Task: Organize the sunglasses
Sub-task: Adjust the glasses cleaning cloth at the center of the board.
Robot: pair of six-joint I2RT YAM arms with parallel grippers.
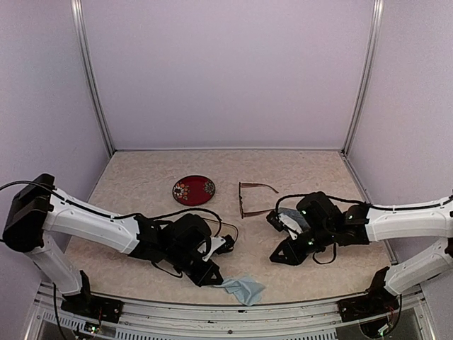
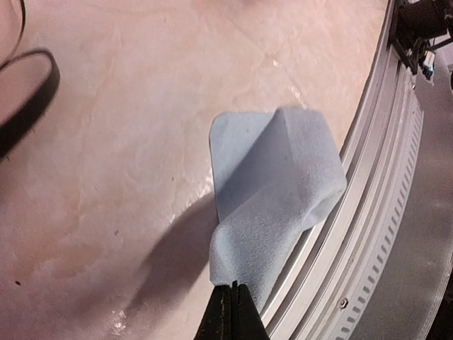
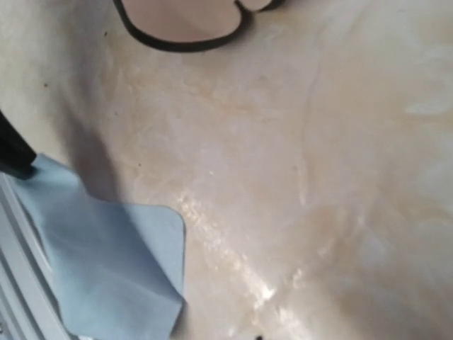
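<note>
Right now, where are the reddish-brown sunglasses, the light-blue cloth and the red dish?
reddish-brown sunglasses (image 1: 242, 200): top view, on the front frame.
light-blue cloth (image 2: 272, 191): left wrist view, on the middle of the cloth.
red dish (image 1: 193, 190): top view, on its patterned centre.

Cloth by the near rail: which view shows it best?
Left wrist: the cloth fills mid-frame, one corner pinched by the left gripper. The top view shows it small and far off; the right wrist crops it at the frame's lower-left corner.
</note>
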